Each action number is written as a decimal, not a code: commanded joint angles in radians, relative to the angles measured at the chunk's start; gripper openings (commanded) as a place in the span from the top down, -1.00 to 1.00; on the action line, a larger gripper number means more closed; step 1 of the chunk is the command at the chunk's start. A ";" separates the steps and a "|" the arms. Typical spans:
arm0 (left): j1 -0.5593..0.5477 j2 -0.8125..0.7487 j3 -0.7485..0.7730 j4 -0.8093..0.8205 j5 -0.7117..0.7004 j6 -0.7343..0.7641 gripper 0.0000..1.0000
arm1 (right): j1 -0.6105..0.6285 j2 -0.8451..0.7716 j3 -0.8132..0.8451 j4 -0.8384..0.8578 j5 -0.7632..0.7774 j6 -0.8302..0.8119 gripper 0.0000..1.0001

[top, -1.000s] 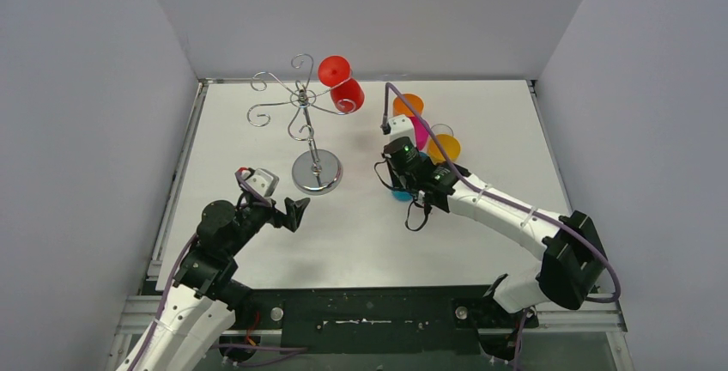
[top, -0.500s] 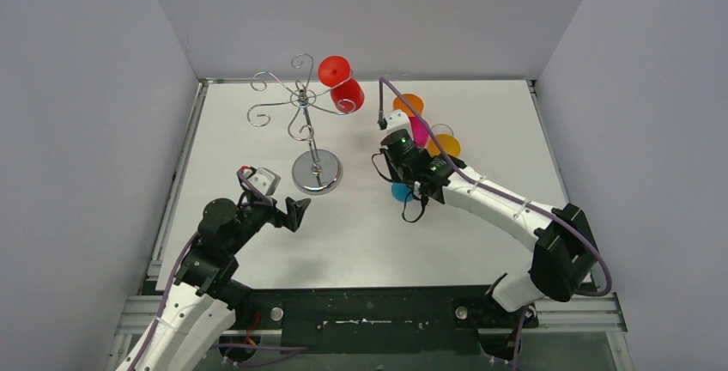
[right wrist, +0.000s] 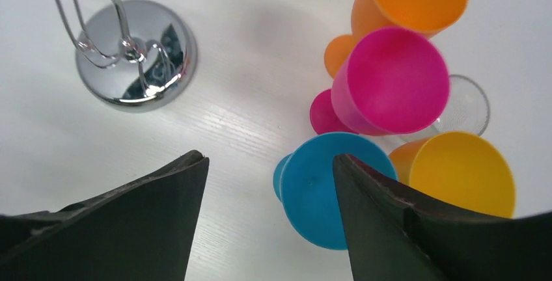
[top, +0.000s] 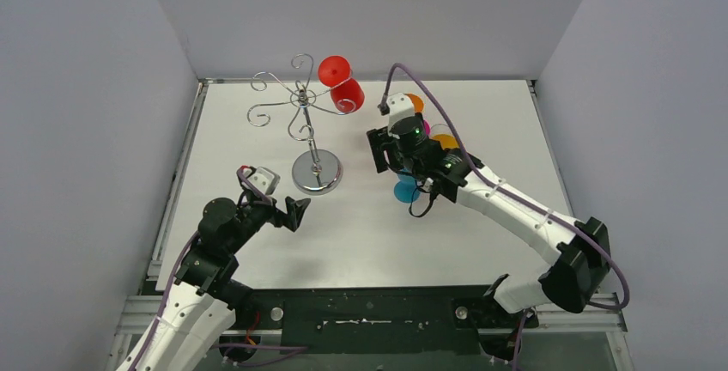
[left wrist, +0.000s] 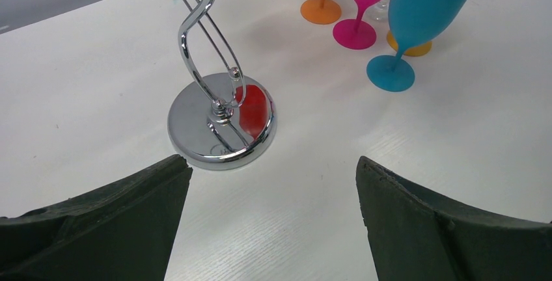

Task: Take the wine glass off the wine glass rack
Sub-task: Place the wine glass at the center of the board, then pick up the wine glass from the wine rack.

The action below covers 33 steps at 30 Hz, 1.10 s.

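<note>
Right claw (right wrist: 270,164) over blue glass (right wrist: 319,200) amid others (right wrist: 390,79)

I work in a robotics lab test cell: a bare white bench (top: 360,242) boxed in by plain grey panels (top: 86,130) at 9, 12 and 3 o'clock. My left arm (top: 215,234) and right arm (top: 506,203) are bolted to a metal frame (top: 369,324) at 6 o'clock, purple cables (top: 429,100) running along them.

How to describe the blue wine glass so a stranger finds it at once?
On the white table, right of the rack's round base, stands a cluster of glasses. The blue wine glass is nearest the table's front edge, the only blue one.
</note>
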 commanded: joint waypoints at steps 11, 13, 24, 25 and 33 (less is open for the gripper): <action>0.017 -0.011 0.034 0.042 -0.030 -0.033 -0.95 | -0.241 -0.043 0.154 0.397 -0.391 0.247 -0.59; 0.020 -0.011 0.034 0.033 -0.044 -0.027 -0.95 | -0.267 0.019 0.217 0.414 -0.457 0.284 -0.59; 0.034 -0.003 0.036 0.030 -0.039 -0.035 -0.95 | -0.282 0.317 0.525 0.506 -0.698 0.390 -0.55; 0.035 0.000 0.036 0.030 -0.032 -0.035 -0.95 | -0.282 0.341 0.550 0.506 -0.710 0.396 -0.54; 0.055 0.034 0.043 0.024 -0.003 -0.040 -0.95 | -0.278 0.514 0.758 0.447 -0.809 0.373 -0.22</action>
